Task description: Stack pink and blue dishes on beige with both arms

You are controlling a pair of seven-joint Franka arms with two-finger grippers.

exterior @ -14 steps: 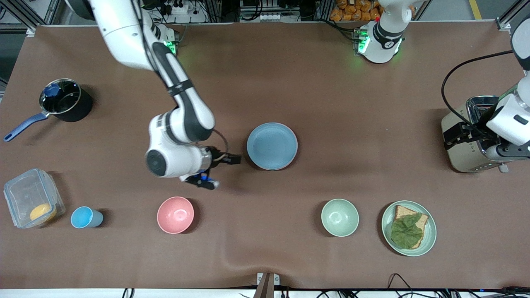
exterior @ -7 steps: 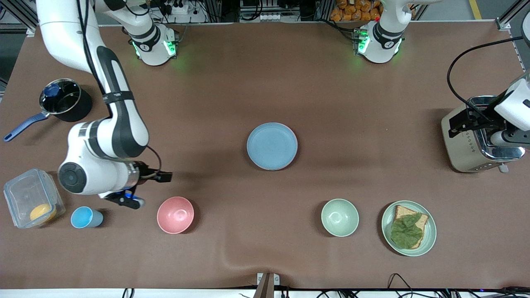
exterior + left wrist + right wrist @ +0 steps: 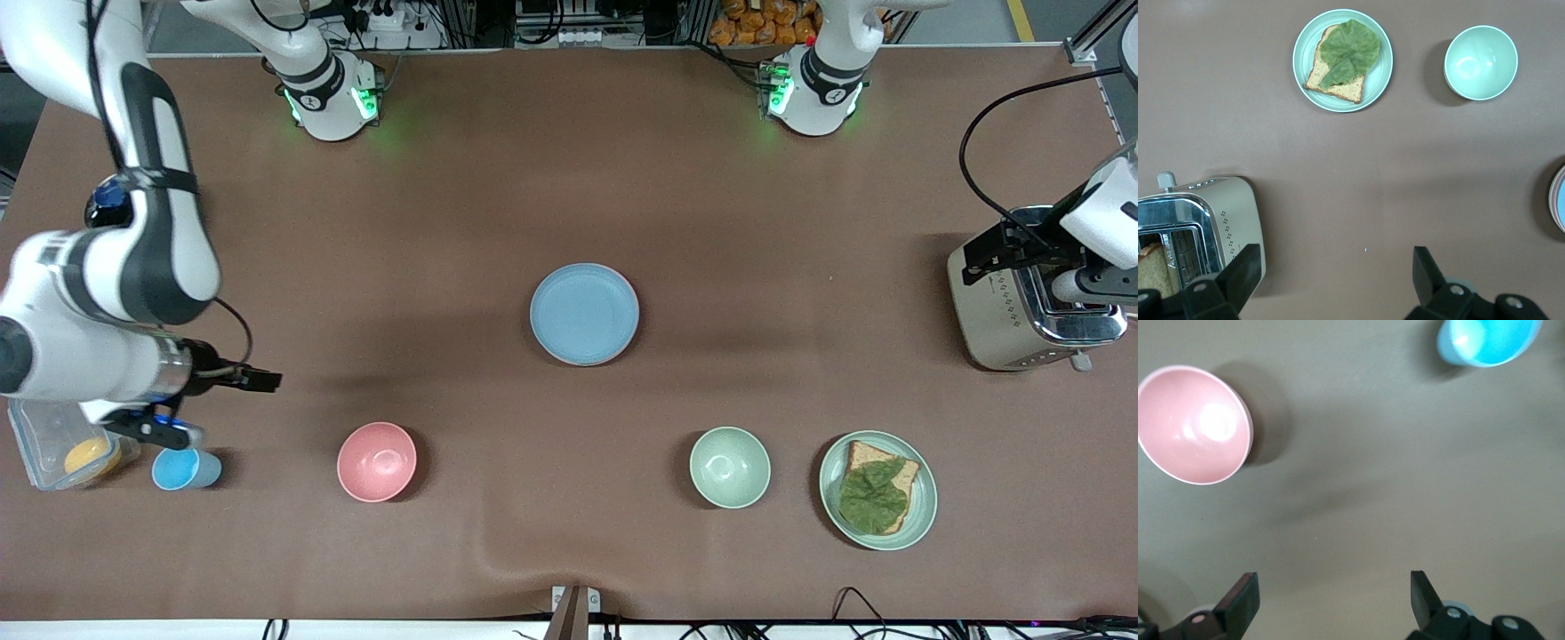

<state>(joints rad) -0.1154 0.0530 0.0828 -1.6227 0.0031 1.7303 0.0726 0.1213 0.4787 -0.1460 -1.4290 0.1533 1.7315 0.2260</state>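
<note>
The light blue plate (image 3: 584, 314) lies flat at the middle of the table; only its edge (image 3: 1559, 200) shows in the left wrist view, with a thin pinkish rim under it. No pink or beige plate shows on its own. My right gripper (image 3: 164, 428) (image 3: 1331, 597) hangs open and empty over bare cloth by the small blue cup. My left gripper (image 3: 1062, 284) (image 3: 1335, 273) is open and empty, up in the air by the toaster at the left arm's end.
Deep pink bowl (image 3: 377, 461) (image 3: 1193, 425), blue cup (image 3: 182, 468) (image 3: 1488, 340), clear box (image 3: 53, 444), pot (image 3: 107, 200) partly hidden by the right arm. Green bowl (image 3: 730, 467) (image 3: 1480, 62), green plate (image 3: 877, 489) (image 3: 1342, 60) with toast, toaster (image 3: 1013, 307) (image 3: 1205, 227).
The right arm swung away from beside the blue plate to the right arm's end of the table, gripper open throughout. The left gripper rose slightly over the toaster. The plate stayed put.
</note>
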